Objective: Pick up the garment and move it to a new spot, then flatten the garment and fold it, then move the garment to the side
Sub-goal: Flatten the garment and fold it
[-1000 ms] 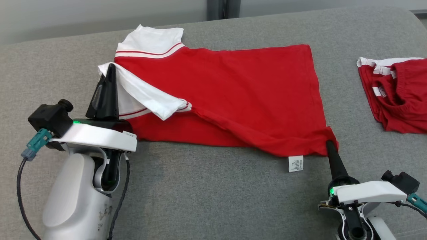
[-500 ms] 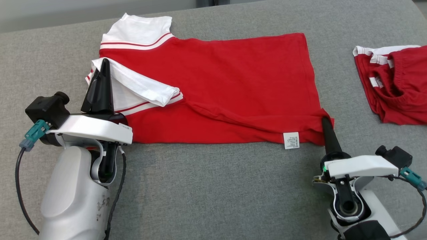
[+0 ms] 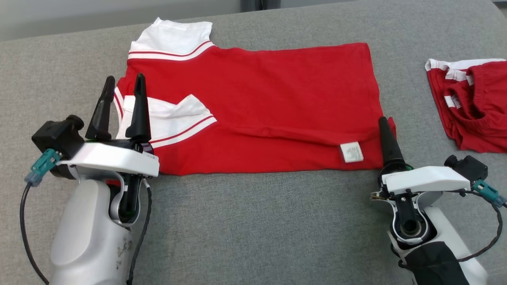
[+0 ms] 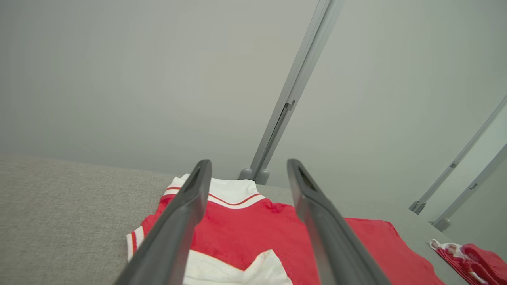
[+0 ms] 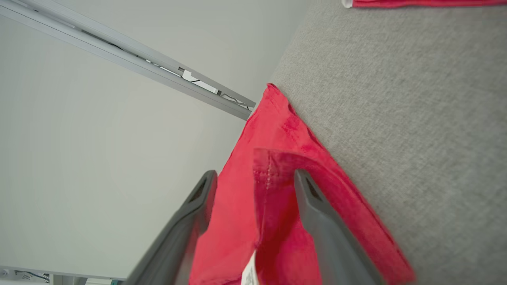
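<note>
Grey fabric (image 3: 257, 221) bears garment (image 3: 277, 99); L fingers (image 3: 139, 107) apart, R fingers (image 5: 317, 213) prob. apart.

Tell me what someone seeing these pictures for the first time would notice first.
A bright red and white shirt lies folded across the middle of the grey surface. The left gripper stands open at its sleeve end, and the right gripper is open at its hem corner, beside a white label. A second red garment lies crumpled at the far right.
</note>
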